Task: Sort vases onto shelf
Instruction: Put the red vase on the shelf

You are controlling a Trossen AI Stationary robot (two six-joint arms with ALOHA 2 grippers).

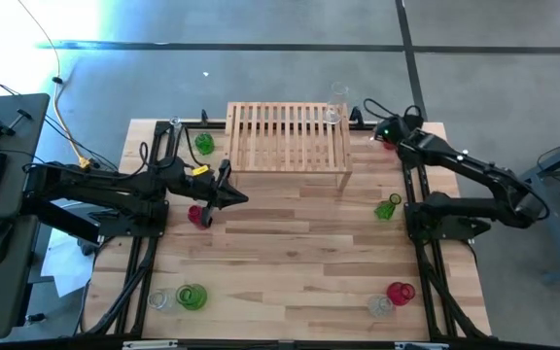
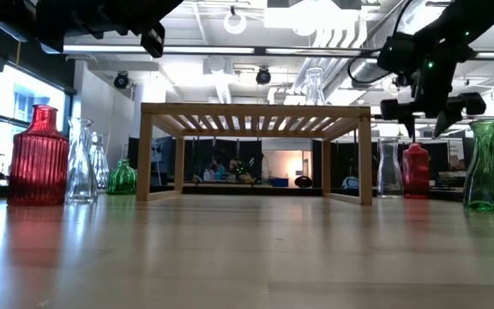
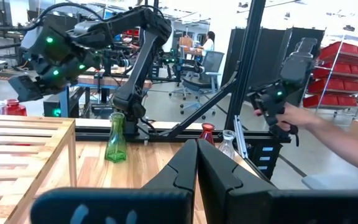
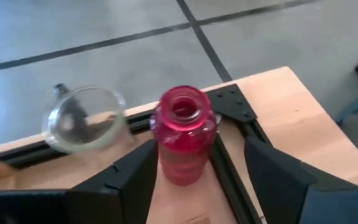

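Glass vases are scattered over the plank worktop, and the overhead view lets me count about ten. Green ones number three: one by the shelf's left end, one at the right side, one near the front left corner. Red ones number three: one under the left arm's tip, one at the front right, and a red bottle at the far right corner. Clear ones number at least three: one on the shelf's far right corner, one front left, one front right; the table-level view shows another clear bottle beside the red bottle.

One light-wood slatted shelf stands at the far middle of the worktop, with only the one clear vase on it.

Reaching in from the right, the right arm bends toward the far right corner, and its right claw points down over the red bottle, fingers spread apart, still above the bottle, not gripping it. Stretched level across the left half of the worktop, the left arm ends in the left claw, clenched with nothing in it.

A person's forearm shows beyond the worktop.
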